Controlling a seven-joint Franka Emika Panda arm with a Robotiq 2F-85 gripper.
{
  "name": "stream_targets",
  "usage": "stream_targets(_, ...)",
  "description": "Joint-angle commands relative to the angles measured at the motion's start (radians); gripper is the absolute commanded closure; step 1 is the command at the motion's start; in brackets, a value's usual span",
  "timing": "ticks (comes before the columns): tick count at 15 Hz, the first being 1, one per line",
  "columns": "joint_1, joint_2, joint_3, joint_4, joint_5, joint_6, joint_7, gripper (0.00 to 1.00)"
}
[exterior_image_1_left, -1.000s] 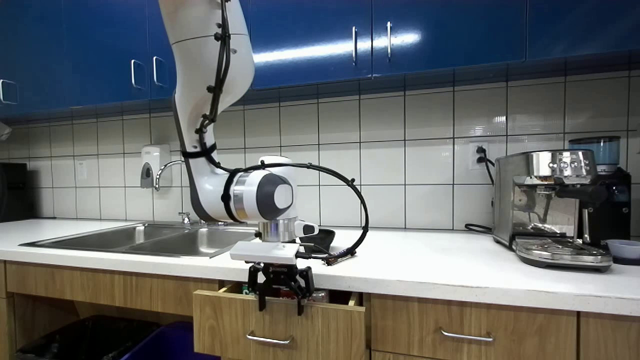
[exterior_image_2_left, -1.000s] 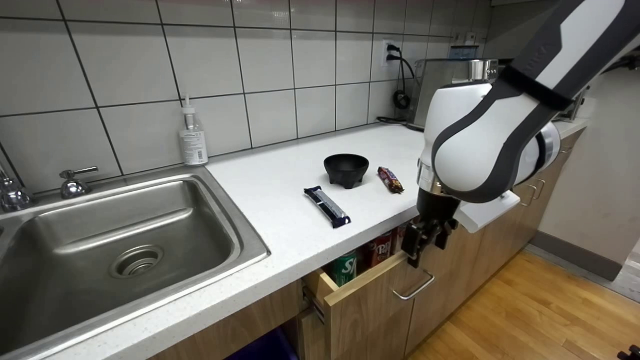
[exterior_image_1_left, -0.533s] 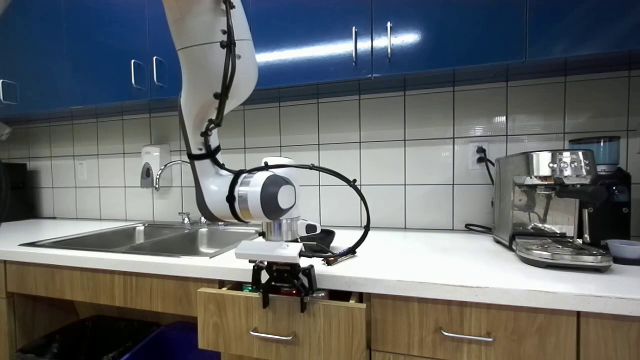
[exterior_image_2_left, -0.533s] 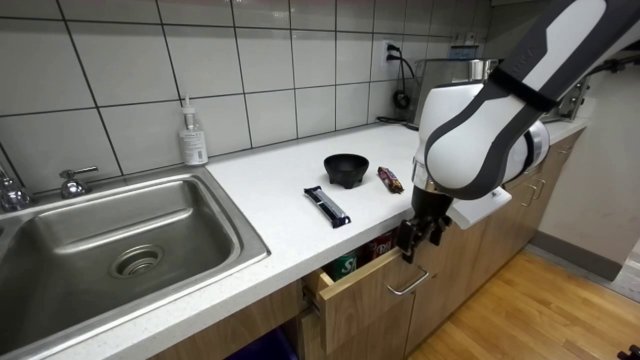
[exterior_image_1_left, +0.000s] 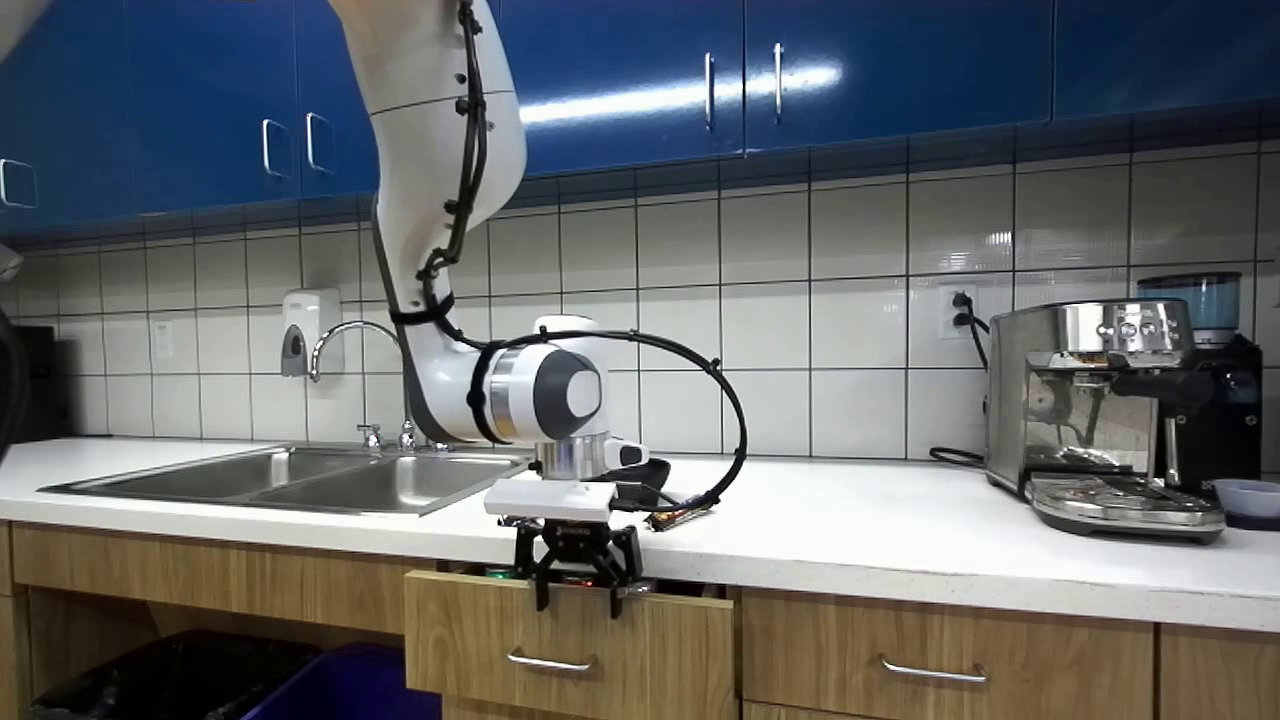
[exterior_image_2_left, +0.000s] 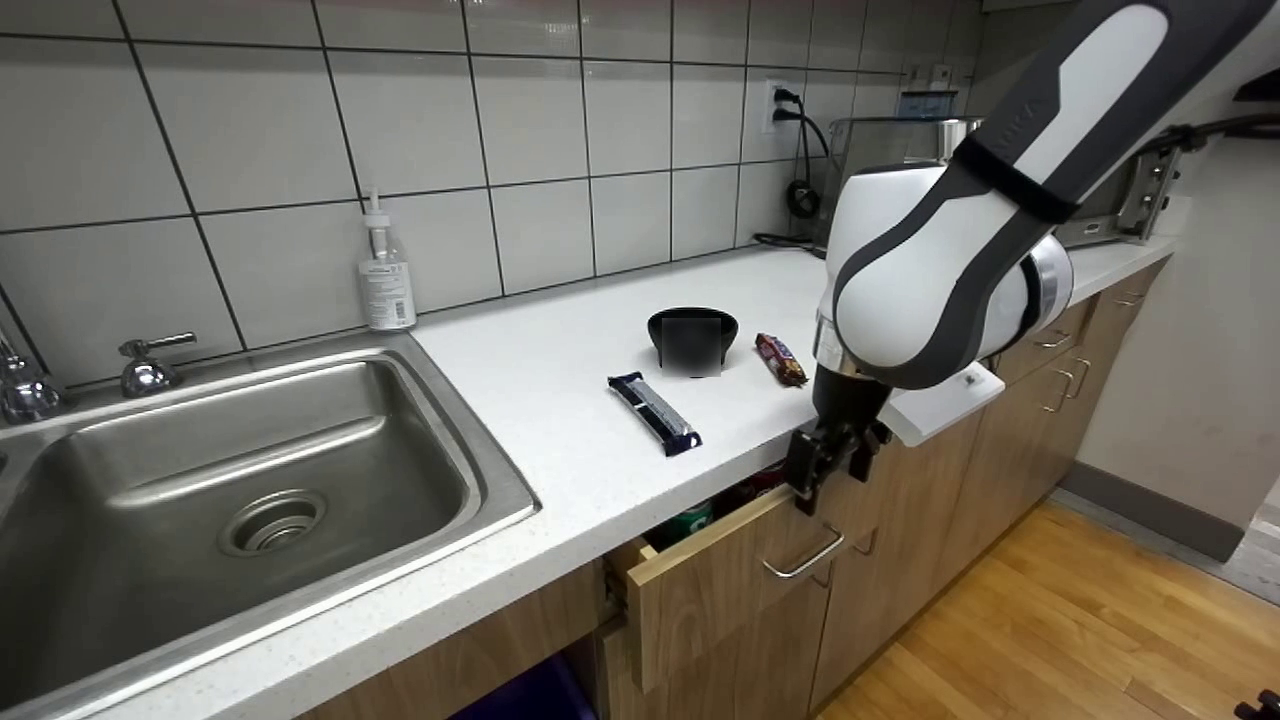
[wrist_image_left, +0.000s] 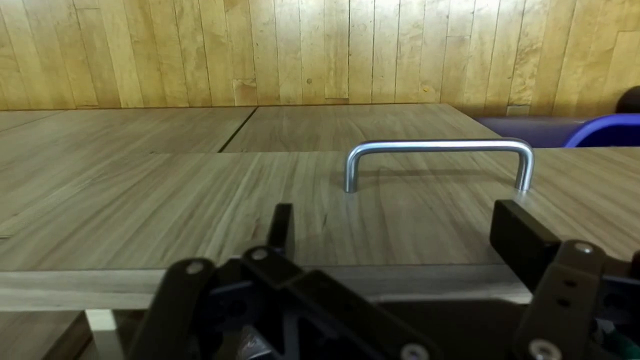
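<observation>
My gripper (exterior_image_1_left: 578, 608) points down at the upper edge of a partly pulled-out wooden drawer (exterior_image_2_left: 710, 600). Its black fingers (wrist_image_left: 522, 240) stand wide apart with nothing between them, overlapping the outer face of the drawer front (wrist_image_left: 320, 215) in the wrist view. Whether they touch the wood I cannot tell. Just beyond the fingertips in that view is the drawer's silver handle (wrist_image_left: 437, 145). Inside the drawer, a green can (exterior_image_2_left: 690, 520) and a dark red can (exterior_image_2_left: 765, 480) show partly in an exterior view; the drawer front hides the rest.
On the white counter (exterior_image_2_left: 560, 480) lie a dark blue wrapped bar (exterior_image_2_left: 655, 413) and a red-brown snack packet (exterior_image_2_left: 780, 360) by a black bowl (exterior_image_2_left: 690, 325). A steel sink (exterior_image_2_left: 300, 430) is set beside them. A coffee machine (exterior_image_1_left: 1100, 420) stands farther along; a purple bin (exterior_image_1_left: 350, 685) sits below.
The drawer has slid inward toward the cabinet, and the gripper has moved the same way along with it. The cans are more covered now. The jaws stay spread.
</observation>
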Motion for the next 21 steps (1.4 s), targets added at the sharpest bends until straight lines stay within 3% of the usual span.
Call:
stream_targets(1, -0.036, 0.034, 0.012, 0.084, 0.006, -0.017, -0.035, 0.00)
stream_targets(10, -0.041, 0.015, 0.021, 0.060, 0.017, -0.016, -0.039, 0.00)
stream_targets(21, -0.033, -0.109, 0.033, -0.139, 0.029, 0.103, -0.023, 0.00)
